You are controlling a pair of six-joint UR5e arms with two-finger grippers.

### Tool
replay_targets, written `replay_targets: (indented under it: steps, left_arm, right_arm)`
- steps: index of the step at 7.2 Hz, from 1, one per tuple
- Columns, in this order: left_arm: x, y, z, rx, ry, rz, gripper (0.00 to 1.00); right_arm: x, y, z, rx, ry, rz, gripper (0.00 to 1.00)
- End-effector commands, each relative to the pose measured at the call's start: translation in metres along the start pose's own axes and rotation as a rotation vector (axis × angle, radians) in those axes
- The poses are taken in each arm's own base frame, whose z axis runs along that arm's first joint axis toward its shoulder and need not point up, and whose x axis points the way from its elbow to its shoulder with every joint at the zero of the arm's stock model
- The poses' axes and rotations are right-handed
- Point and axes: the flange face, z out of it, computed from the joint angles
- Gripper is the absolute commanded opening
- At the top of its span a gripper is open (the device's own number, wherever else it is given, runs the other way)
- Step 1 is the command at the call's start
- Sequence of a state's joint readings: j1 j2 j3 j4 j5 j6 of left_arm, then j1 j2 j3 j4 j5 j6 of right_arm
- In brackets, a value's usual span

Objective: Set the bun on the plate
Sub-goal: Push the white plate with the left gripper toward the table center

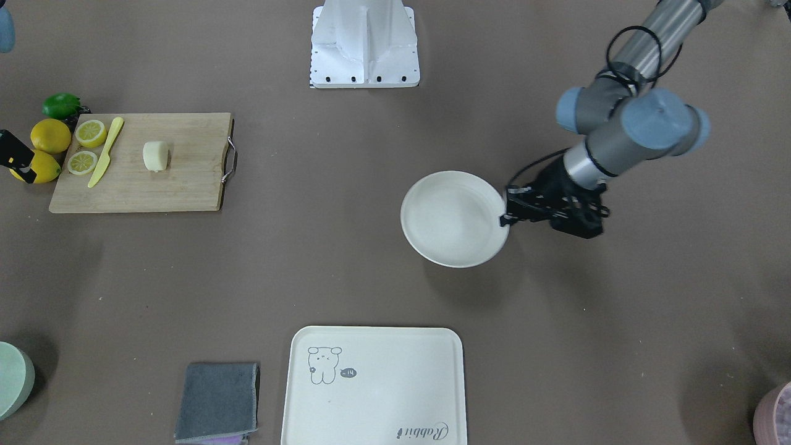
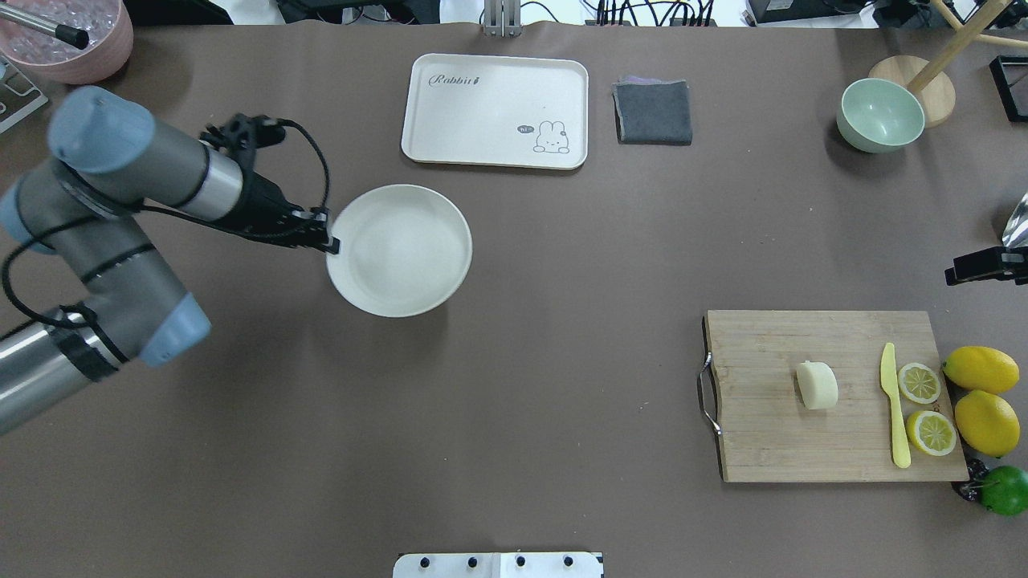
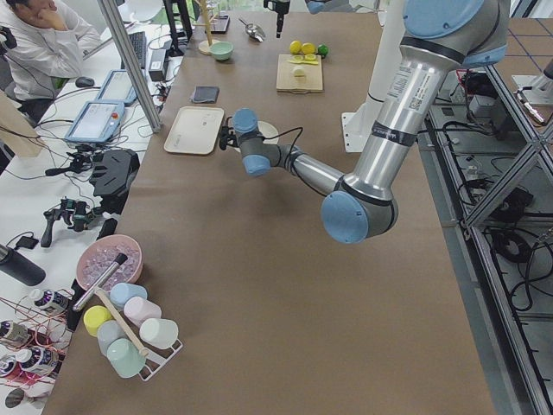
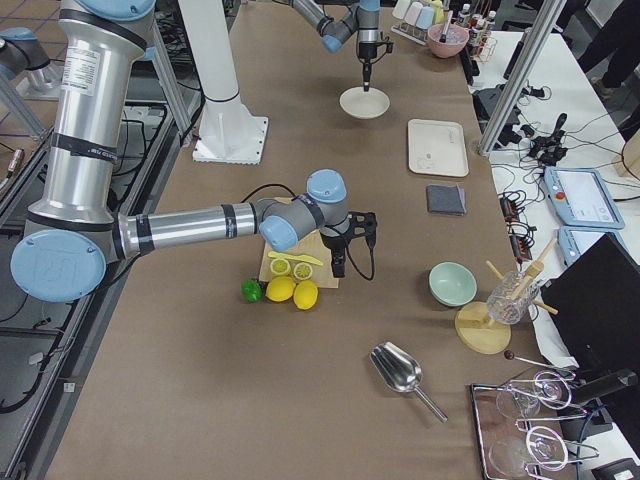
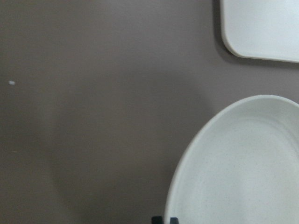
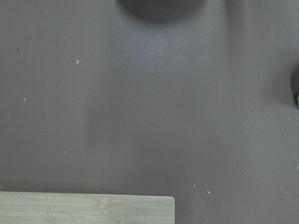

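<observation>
The bun is a pale cream lump lying on the wooden cutting board, far from the plate; it also shows on the board as the same bun. The round off-white plate is empty. My left gripper is shut on the plate's rim on its left side; in the left wrist view the fingertips pinch the edge of the plate. My right gripper hangs pointing down by the board's far edge. Only a dark sliver of the right gripper shows overhead, so whether it is open or shut cannot be told.
A yellow knife and two lemon halves share the board. Whole lemons and a lime lie beside it. A cream tray, a grey cloth and a green bowl stand along the far side.
</observation>
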State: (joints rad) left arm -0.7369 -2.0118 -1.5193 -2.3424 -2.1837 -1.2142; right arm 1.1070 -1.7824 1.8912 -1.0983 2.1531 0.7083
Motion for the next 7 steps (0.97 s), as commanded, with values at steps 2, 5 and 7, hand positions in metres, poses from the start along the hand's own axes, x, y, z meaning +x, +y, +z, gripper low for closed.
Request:
replay_targets:
  steps: [2,5,7]
  left_arm:
    - [0.068,0.066,0.064,0.010,0.014,0.003,0.00]
    - [0.078,0.067,0.051,0.024,0.041,0.018,0.98]
    - [0.064,0.022,-0.004,0.038,0.011,-0.038,0.98]
  right_arm:
    - [-0.001,0.000,-0.001,0.002,-0.002,0.001,1.00]
    - [-0.011,-0.008,-0.004,0.010,-0.019,-0.007,1.00]
    - [-0.061,-0.018,0.000,0.001,-0.061,0.098,1.00]
